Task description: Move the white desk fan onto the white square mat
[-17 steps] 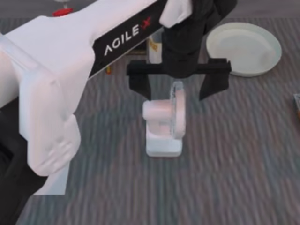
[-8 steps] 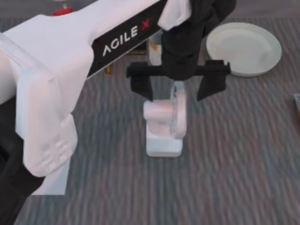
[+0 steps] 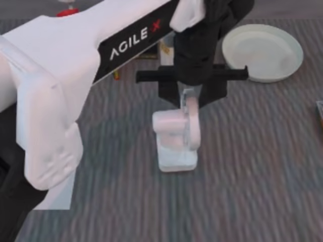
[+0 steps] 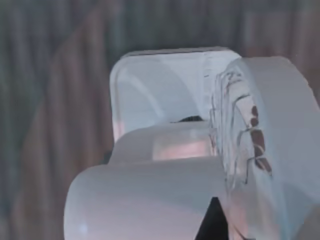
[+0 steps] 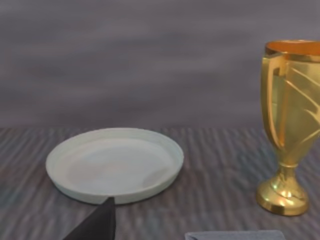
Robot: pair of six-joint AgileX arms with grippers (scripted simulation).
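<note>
At the tabletop's near left corner, the white square mat (image 3: 56,194) lies mostly hidden beneath the left arm. Near the middle of the tabletop, the white desk fan (image 3: 176,137) stands upright on its base, grilled head edge-on from above. The left end effector (image 3: 191,96) has its dark fingers drawn in against the head's upper rim, apparently gripping it. Doing the lift well likely means a firm pinch, a straight rise that keeps the fan level, then a swing toward the mat. Beyond, near the far right corner, sits a round white plate (image 3: 263,52). The right end effector (image 5: 95,225) idles near it, beside a gold trophy (image 5: 290,125); its fingers' state cannot be told.
</note>
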